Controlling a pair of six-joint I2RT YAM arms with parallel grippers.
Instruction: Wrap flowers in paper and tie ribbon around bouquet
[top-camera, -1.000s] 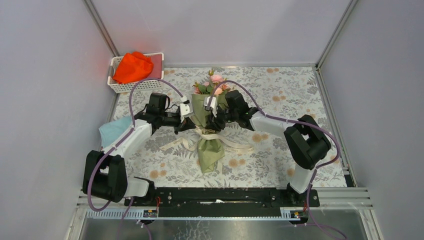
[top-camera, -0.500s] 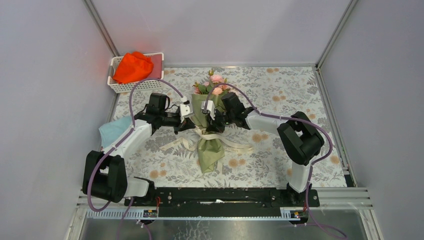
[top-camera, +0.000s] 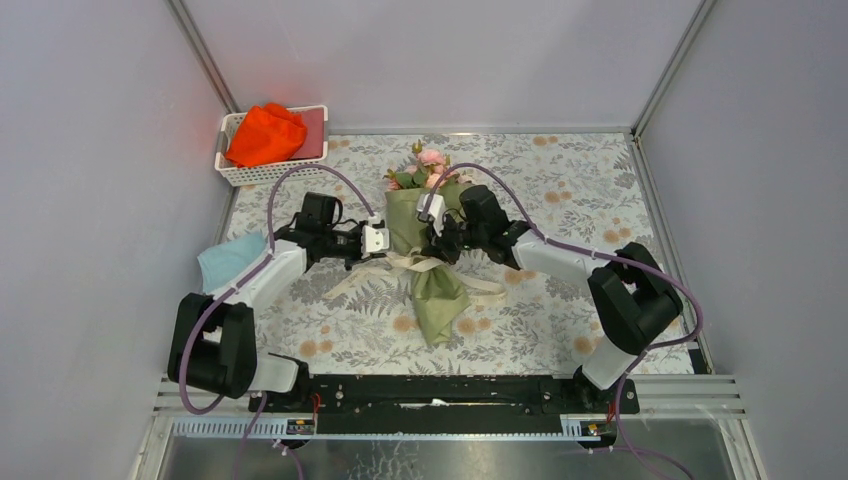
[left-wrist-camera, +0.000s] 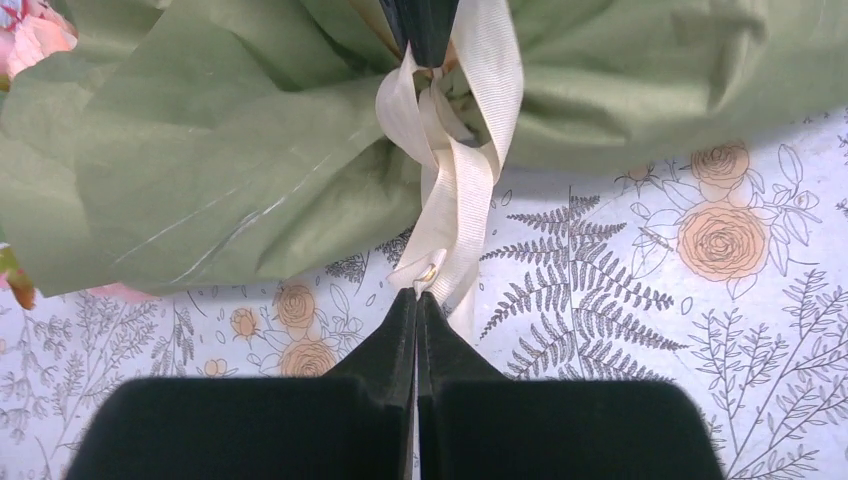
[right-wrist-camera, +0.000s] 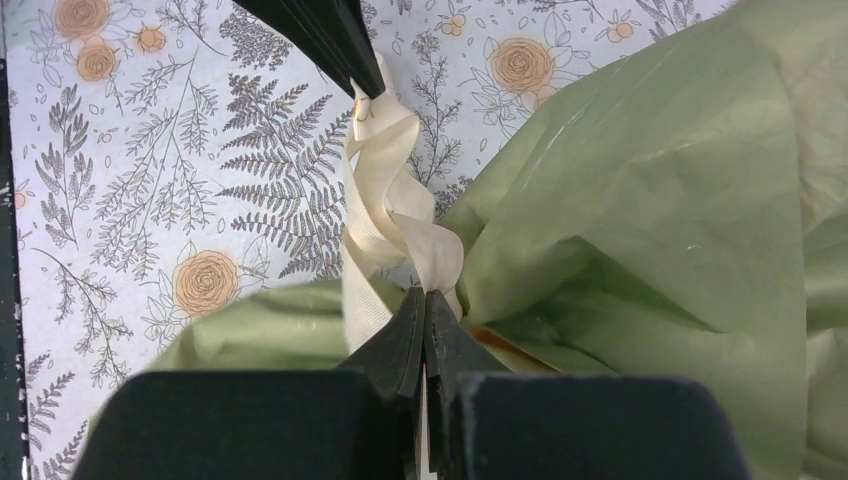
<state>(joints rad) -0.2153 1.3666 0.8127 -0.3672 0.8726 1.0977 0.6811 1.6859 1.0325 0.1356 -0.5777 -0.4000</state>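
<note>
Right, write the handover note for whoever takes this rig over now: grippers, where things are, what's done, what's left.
Left gripper: shut on the ribbon, a little way out from the knot.
Right gripper: shut on the ribbon at the knot, against the paper.
Bouquet: lying on the table between the arms, flowers at the far end.
Done: flowers wrapped, ribbon looped round the waist, knot started.
Left: probably pull the knot tight, then release.
</note>
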